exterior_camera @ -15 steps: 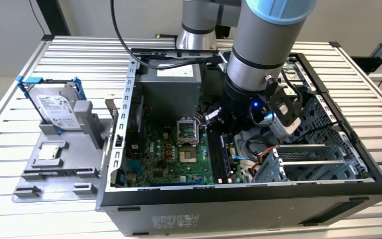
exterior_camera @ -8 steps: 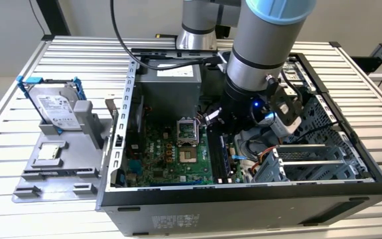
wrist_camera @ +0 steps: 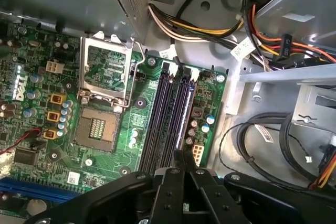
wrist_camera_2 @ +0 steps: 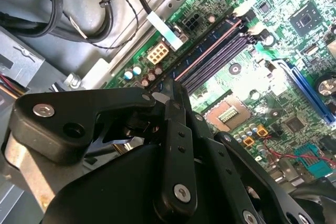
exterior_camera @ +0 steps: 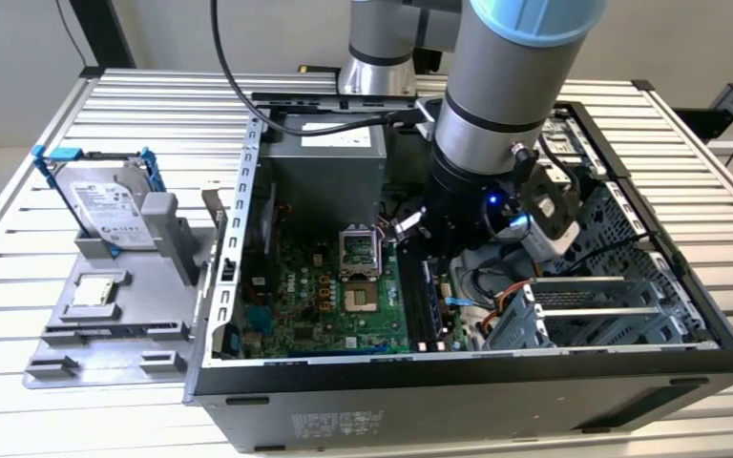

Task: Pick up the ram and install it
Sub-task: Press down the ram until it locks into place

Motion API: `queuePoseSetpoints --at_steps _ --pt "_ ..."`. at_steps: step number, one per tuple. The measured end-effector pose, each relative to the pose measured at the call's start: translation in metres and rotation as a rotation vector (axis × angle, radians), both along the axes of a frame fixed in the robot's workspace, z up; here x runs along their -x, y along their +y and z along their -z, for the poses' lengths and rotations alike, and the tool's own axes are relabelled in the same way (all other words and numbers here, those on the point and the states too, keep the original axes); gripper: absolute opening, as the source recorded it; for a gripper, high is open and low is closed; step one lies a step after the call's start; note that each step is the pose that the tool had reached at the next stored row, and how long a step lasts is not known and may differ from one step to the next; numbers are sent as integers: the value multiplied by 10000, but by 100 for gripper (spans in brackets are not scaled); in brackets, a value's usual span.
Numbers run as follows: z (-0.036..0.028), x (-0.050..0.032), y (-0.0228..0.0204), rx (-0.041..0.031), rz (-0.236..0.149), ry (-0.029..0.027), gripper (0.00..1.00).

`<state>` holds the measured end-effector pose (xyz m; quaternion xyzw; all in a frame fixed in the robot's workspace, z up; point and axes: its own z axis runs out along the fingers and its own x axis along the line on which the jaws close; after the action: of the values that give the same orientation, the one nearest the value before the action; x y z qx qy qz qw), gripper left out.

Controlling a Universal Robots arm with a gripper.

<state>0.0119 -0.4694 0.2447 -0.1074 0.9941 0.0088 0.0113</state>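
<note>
Slatted table (exterior_camera: 49, 401), case (exterior_camera: 469, 401) (cables (wrist_camera: 273, 135))

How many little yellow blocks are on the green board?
3 yellow blocks: one, one, one, in a row beside the processor socket in the first wrist view. More may be hidden.

Look: the ram (wrist_camera: 181, 113) is a long, thin, dark stick, seen edge-on in the first wrist view as a narrow dark line.
Pose: it stands on its long edge, running lengthwise along the memory slots of the green board.
Place: inside the open computer case, in the bank of slots beside the processor socket; in the exterior view it is a dark strip (exterior_camera: 424, 298) at the board's edge.
Hold: the middle lies between the closed tips of the gripper (wrist_camera: 178, 157).
Seating: whether it is fully pressed into its slot cannot be told.
</note>
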Motion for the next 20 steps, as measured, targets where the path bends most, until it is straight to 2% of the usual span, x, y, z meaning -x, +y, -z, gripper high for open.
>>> queuePoseSetpoints --at_steps 11,20 --pt "-1 0 0 24 -328 -94 0" --pt "-3 0 0 19 -1839 -127 0"
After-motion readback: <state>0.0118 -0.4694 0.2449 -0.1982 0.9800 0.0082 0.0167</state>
